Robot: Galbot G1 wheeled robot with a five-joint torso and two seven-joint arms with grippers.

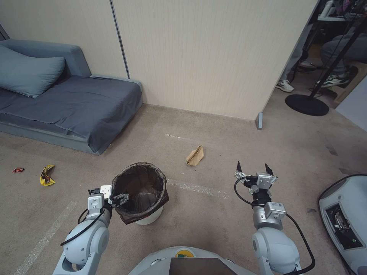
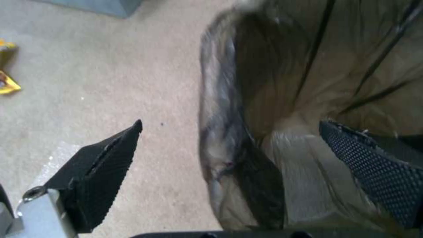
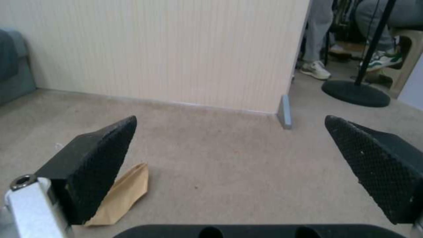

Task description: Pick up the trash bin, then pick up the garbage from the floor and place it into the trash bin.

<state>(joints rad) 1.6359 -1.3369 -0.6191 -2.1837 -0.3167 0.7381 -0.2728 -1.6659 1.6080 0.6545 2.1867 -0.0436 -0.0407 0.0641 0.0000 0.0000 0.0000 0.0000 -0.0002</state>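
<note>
Galbot G1 mid-cleanup: the left tool (image 1: pixel 113 195) sits at the near-left rim of the trash bin (image 1: pixel 149 218), fingers spread wide w/ one finger (image 2: pixel 101 165) outside over the carpet and the other (image 2: pixel 379 172) inside the dark bag liner, straddling the wall so a squeeze would pinch rim and liner together. No grip yet, judging by the gap in the left wrist view; the bin looks slightly tilted, though it rests on the floor (image 1: pixel 214 229). The right tool (image 1: pixel 254 168) hangs wide open and empty, well above the carpet, aimed to the right of the brown paper bag (image 1: pixel 195 156), which lies just ahead and a little to its left, probably staged for the first pickup once the bin is secured. More garbage waits well apart on the left: a yellow snack wrapper (image 1: pixel 47 175) and a small red scrap (image 1: pixel 18 170), near the grey sofa (image 1: pixel 76 103). Task est. at its opening step, bin pickup, w/ nothing visibly in the bin.
</note>
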